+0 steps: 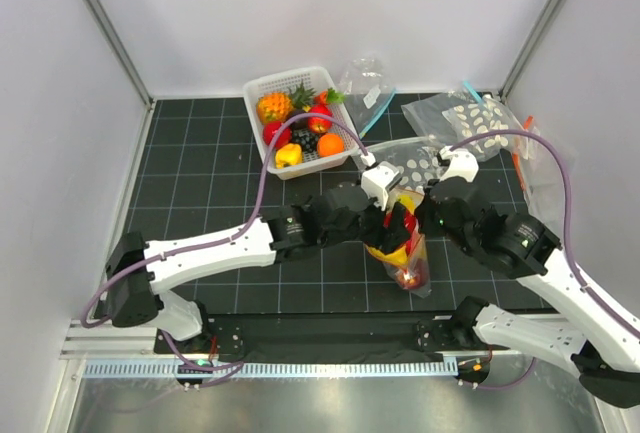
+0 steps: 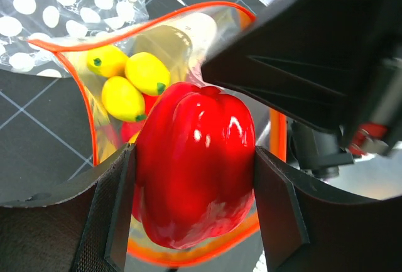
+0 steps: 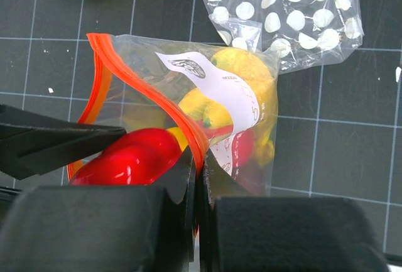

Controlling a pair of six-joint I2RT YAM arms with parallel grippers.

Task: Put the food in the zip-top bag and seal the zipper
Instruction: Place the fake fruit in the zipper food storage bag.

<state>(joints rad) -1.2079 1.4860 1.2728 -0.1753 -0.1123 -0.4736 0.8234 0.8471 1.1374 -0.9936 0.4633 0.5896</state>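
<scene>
left gripper [image 2: 195, 212] pinches red pepper [image 2: 195, 152], right gripper [image 3: 200, 165] clamped on zipper [image 3: 141, 87]; we risk the pepper catching the zipper and ripping it loose.

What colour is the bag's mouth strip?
The thin plastic zip strip is orange-red, clearest in the left wrist view.

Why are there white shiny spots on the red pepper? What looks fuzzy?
Left wrist view: bright glare makes white spots on the glossy red pepper, and the close left gripper fingers look soft. Right wrist view: the pepper gleams by the zip-top bag; the near right gripper is blurry. Top view: even light, soft shadows.
</scene>
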